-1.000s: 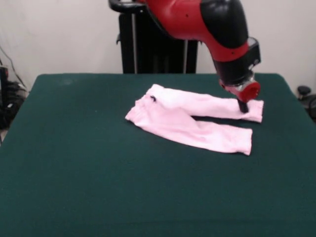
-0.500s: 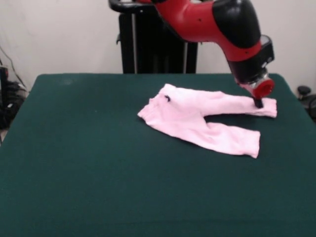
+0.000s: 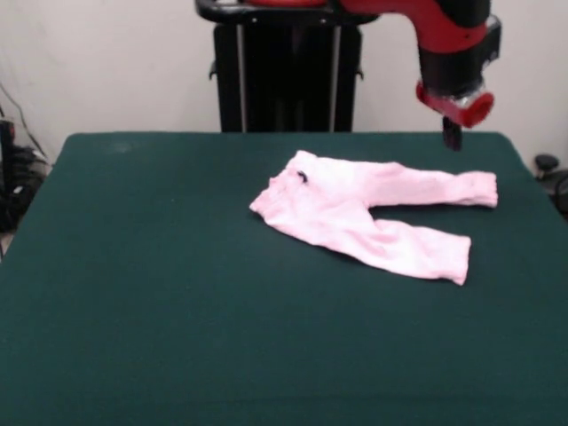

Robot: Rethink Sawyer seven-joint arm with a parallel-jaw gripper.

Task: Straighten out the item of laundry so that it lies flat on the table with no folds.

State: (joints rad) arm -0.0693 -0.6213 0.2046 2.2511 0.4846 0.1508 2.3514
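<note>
We see the gripper (image 3: 452, 134) suspended in the air above the table's far right part, clear of the cloth and holding nothing; it appears only as a single dark stub below the red wrist, so we cannot tell how it is set. Just below and in front of it lies the item of laundry (image 3: 355, 211), pale pink baby trousers resting on the table (image 3: 160, 293) right of centre, toward the far side. We note the waistband at the picture's left, bearing a tiny dark bow (image 3: 303, 177), and two legs running rightward in a narrow V. The farther leg ends in a cuff near the right edge of the table; the nearer leg angles toward the camera. Shallow wrinkles cross the cloth near the crotch.
</note>
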